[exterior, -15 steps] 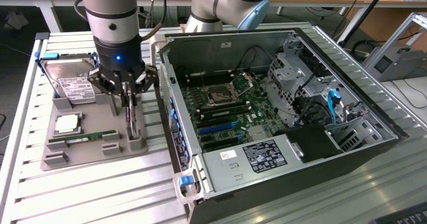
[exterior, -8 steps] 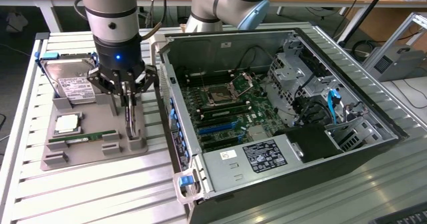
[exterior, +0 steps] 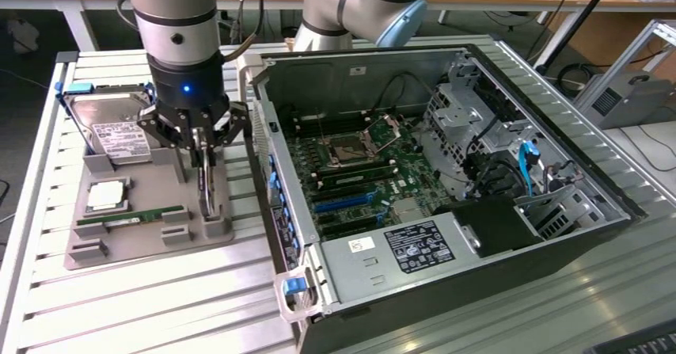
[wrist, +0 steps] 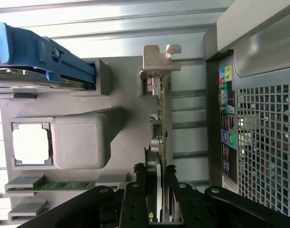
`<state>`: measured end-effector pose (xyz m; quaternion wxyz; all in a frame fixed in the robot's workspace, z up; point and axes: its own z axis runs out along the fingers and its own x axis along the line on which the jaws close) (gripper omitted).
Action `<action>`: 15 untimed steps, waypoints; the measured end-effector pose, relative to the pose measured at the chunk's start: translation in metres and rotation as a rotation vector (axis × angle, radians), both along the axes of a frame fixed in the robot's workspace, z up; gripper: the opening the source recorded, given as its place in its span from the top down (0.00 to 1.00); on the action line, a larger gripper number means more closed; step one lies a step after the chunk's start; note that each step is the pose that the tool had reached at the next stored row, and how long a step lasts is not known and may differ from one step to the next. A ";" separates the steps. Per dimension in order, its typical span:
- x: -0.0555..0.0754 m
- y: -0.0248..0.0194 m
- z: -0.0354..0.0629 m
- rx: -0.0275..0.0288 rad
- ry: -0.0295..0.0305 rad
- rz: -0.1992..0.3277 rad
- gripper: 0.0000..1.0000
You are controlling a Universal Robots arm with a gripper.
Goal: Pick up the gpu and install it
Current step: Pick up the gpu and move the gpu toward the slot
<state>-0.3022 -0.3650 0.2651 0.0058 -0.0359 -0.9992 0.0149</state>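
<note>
The gpu [exterior: 212,192] stands on edge in a slot of the grey holder tray [exterior: 148,247], beside the open computer case [exterior: 349,77]. My gripper [exterior: 204,164] reaches straight down over it, one finger on each side of the card. In the wrist view the gpu [wrist: 160,118] runs away from the gripper [wrist: 154,173], green board edge up and silver end bracket [wrist: 159,61] at the far end. The black fingers [wrist: 134,199] press against both faces, shut on the card. The card still sits in its slot.
The tray also holds a hard drive [exterior: 111,128] with a blue clip [wrist: 40,52], a processor [exterior: 108,196] and a RAM stick [exterior: 132,217]. The case lies open, motherboard [exterior: 359,164] facing up, its wall close by the exterior view's right of the card. Slatted metal table [exterior: 158,306] lies beneath.
</note>
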 end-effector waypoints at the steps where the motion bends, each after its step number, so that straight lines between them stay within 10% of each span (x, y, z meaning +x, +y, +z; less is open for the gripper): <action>1: 0.000 0.0000 0.0002 0.0000 0.0000 0.000 0.73; 15: 0.000 0.0000 0.0043 0.0000 0.0000 0.000 0.73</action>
